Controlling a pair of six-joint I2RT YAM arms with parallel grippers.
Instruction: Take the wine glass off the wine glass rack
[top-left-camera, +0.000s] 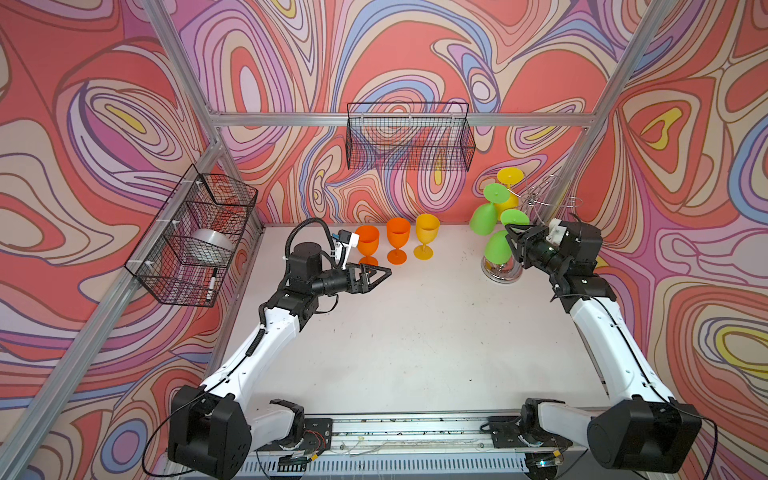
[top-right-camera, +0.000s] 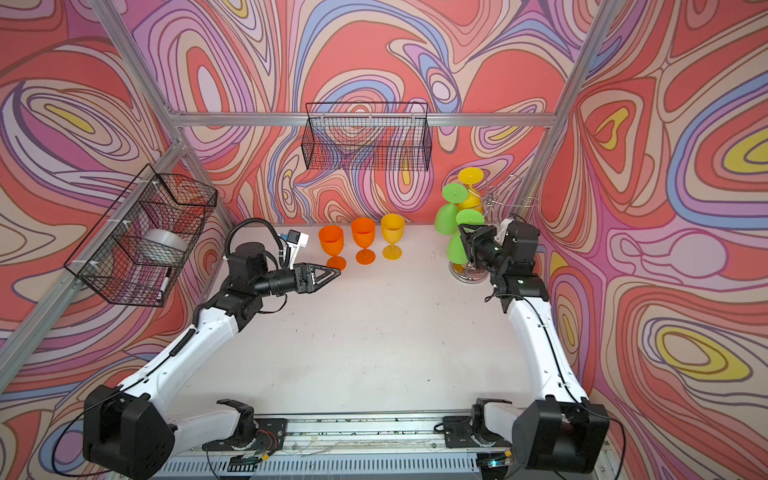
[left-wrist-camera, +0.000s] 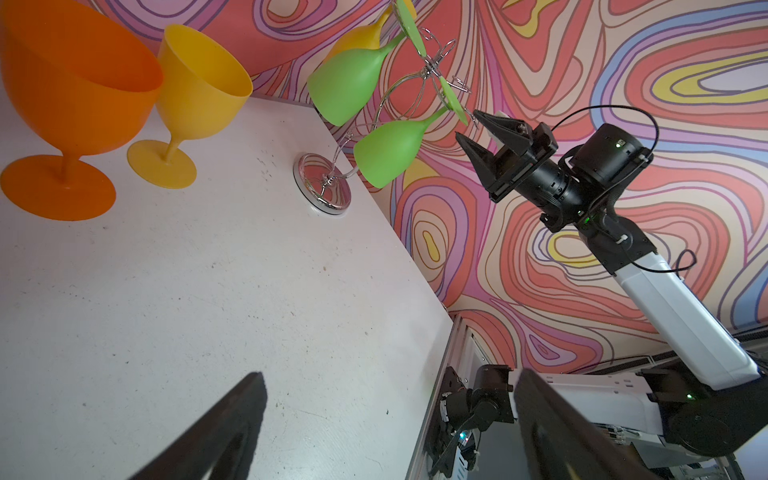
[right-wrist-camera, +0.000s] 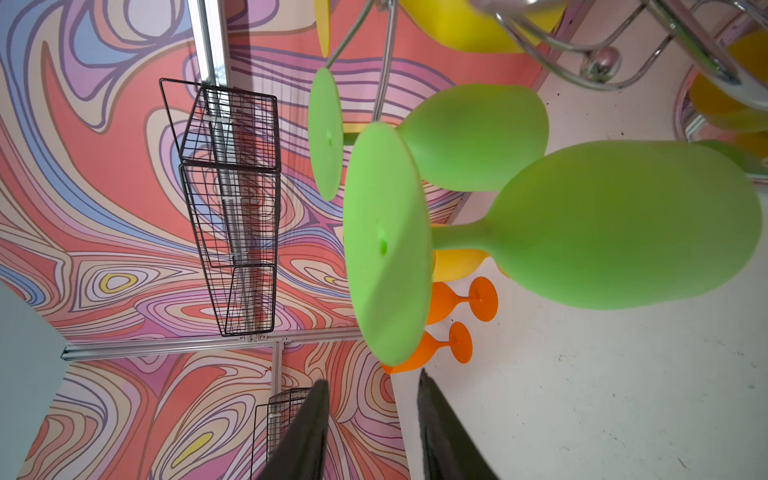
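The wine glass rack (top-left-camera: 500, 275) stands at about 2 o'clock on the white desk (top-left-camera: 415, 332) in both top views, close to the far right corner, with its mirrored base flat and its wire arms branching above. The nearest green wine glass (top-left-camera: 496, 247) hangs on it upside down. Its long axis slants, with the round foot uppermost and toward 1 o'clock, and the bowl's mouth lowest and toward 7 o'clock, just over the rack's base. A second green glass (top-left-camera: 482, 220) and a yellow glass (top-left-camera: 508, 179) hang inverted farther back on the same rack.

The right claw (left-wrist-camera: 466, 123) is level with the nearest glass's foot. Its fingers are apart and hold nothing. The left wrist view shows the foot's edge just beside one fingertip, and I cannot tell whether they touch. In the right wrist view the foot disc sits just ahead of the gap between the fingers.

The left claw (top-left-camera: 384, 274) hovers at about 10 o'clock with its fingers spread wide and empty, near the foot of an orange glass (top-left-camera: 368, 241). That glass, another orange glass (top-left-camera: 398, 235) and a yellow one (top-left-camera: 427, 232) stand upright in a row at 12 o'clock.
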